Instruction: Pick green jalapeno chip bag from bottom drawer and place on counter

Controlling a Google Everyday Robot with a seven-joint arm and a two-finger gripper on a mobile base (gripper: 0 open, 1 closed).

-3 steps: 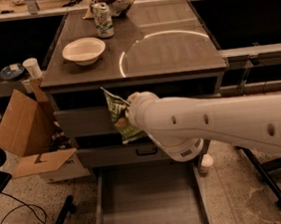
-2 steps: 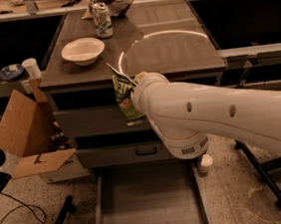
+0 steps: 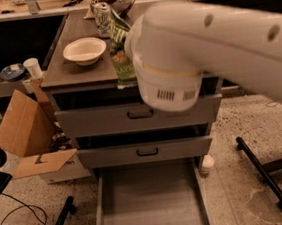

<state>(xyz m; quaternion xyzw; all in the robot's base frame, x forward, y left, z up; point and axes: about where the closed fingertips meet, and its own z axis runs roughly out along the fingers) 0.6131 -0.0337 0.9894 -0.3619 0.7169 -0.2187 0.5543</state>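
Over the front edge of the grey-brown bench point(image 3: 71, 74), the green jalapeno chip bag point(image 3: 121, 53) hangs upright against the robot's bulky white wrist. A white bowl point(image 3: 84, 50) sits just beside it and a soda can point(image 3: 103, 19) stands behind. Below, the bottom drawer point(image 3: 149, 204) is pulled out, with nothing visible on its tray. The end effector point(image 3: 130, 49) is at the bag's right side, and it is closed; the bag's upright pose suggests it is gripped. This looks like the placing step. The next move calls for carrying the bag further over the bench, lowering it onto bare surface away from the bowl, then releasing.
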